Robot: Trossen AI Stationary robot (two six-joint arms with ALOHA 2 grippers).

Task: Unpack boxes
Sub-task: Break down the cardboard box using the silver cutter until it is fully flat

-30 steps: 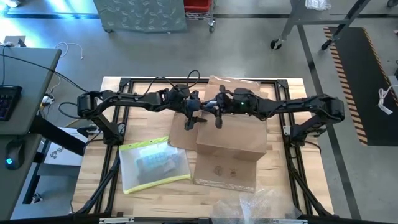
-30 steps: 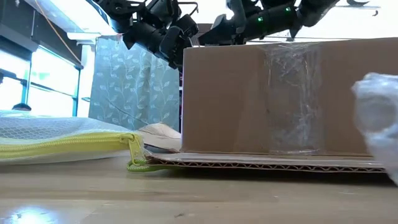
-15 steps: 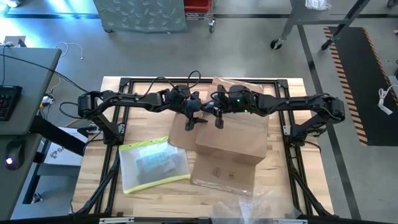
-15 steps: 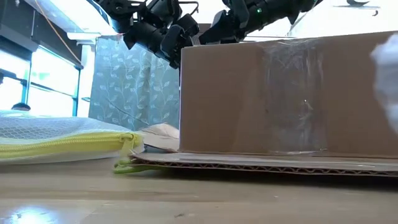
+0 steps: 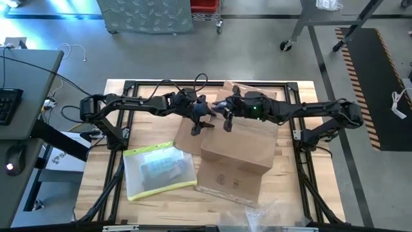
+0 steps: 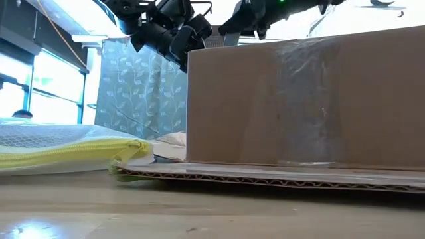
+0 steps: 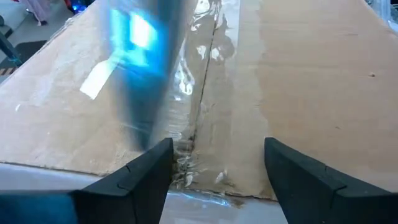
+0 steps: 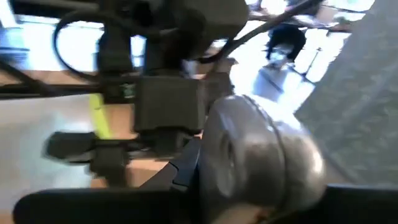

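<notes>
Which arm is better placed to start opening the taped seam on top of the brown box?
Probably the right. The left hand is open, straddling the taped seam at the box edge. The right hand is also over the box top, and it holds a cutter.

The middle of the table (image 5: 112,193) is taken up by the carton (image 5: 237,147), its lower flap spread flat toward 6 o'clock. Above the carton's 11 o'clock corner the air is crowded: the left gripper (image 5: 199,120) and right gripper (image 5: 226,120) are hung just beside each other there, so little room is left between them. At 8 o'clock a clear sleeve (image 5: 159,169) is laid, its yellow edge touching the carton's flap. Crinkly plastic film (image 5: 264,211) is found at the 6 o'clock edge. Bare wood is left along 3 o'clock and at 10 o'clock. The left gripper's jaws are held apart over the taped seam (image 7: 200,93).
</notes>
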